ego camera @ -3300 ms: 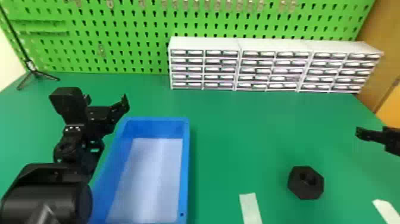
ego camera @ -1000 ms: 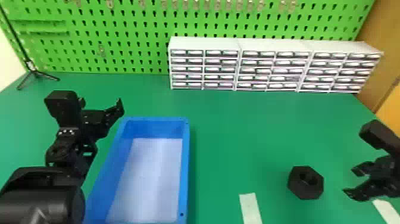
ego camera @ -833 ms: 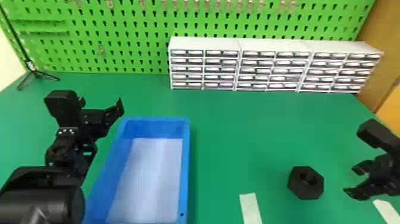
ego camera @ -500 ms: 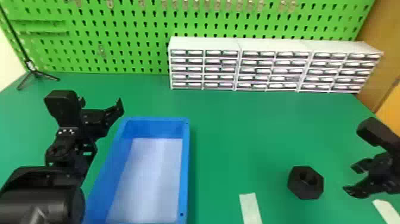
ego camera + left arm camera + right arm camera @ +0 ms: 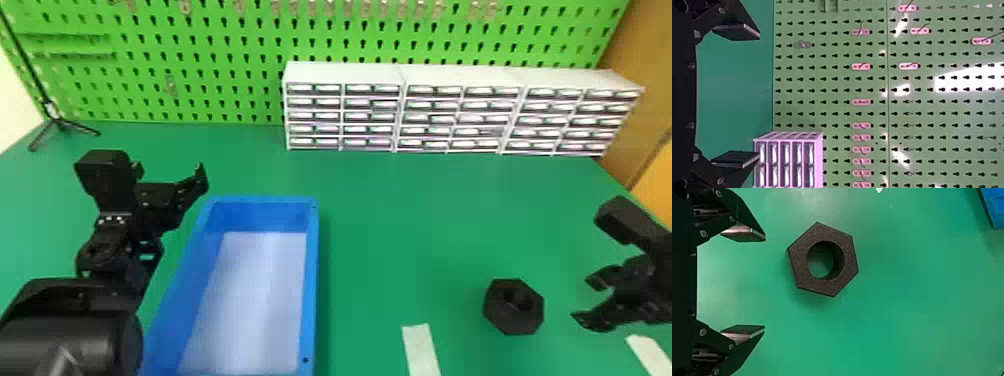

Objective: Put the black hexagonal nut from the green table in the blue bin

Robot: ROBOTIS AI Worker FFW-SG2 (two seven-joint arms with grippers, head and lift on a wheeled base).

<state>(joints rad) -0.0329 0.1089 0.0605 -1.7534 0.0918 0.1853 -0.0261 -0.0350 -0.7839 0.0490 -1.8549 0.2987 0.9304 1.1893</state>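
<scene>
Both agape: aiming black right gripper (image 5: pixel 582 299) toward black hexagonal nut (image 5: pixel 509 316), holding black left gripper (image 5: pixel 169 171) near blue rectangular bin (image 5: pixel 311 280).

Cannot follow the blue bin (image 5: pixel 312 280) past the head view's bottom edge, the right arm (image 5: pixel 657 280) past its right edge or the left arm (image 5: pixel 65 340) past its lower left corner, nor see the whole of the pale strips (image 5: pixel 421 352), cut off too. Cannot make out the labels or contents of the small drawers (image 5: pixel 434 119), nor the blurred fittings (image 5: pixel 348 7) near the pegboard's (image 5: pixel 240 62) cropped top. Lose most of the blue bin beyond the right wrist view's border, and cannot identify a tiny dark bit (image 5: pixel 1002 373) in one corner.
</scene>
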